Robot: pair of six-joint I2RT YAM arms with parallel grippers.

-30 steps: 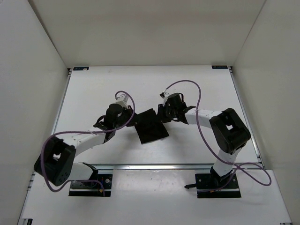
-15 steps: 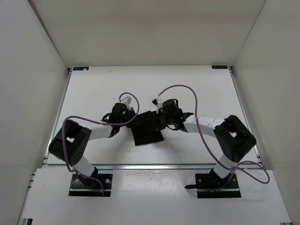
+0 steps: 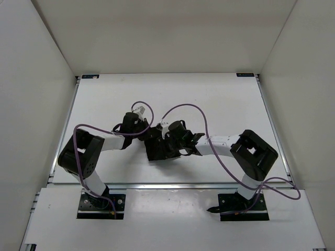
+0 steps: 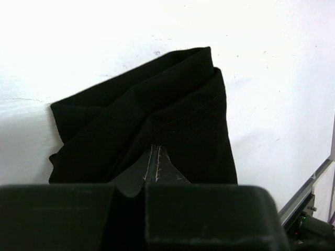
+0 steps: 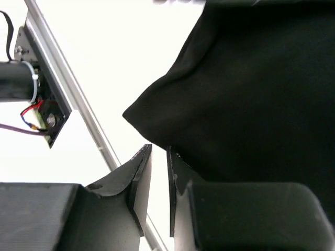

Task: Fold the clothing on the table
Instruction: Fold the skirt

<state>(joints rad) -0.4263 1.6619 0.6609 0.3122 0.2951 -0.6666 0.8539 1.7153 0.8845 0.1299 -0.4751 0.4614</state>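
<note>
Left wrist: left gripper closed against clothing (black).

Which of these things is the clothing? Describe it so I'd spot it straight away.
Look at the white table, near its middle. The black cloth lies there, folded over itself. Unlike the hard black fingers at its edge, it is soft, matte and creased, with a stitched hem.

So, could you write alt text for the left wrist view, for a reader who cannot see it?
Folded black clothing lies on a white table, filling the middle of the picture. The closed fingers of the left gripper meet at its near edge, bottom centre. A metal rail crosses the lower right corner.
</note>
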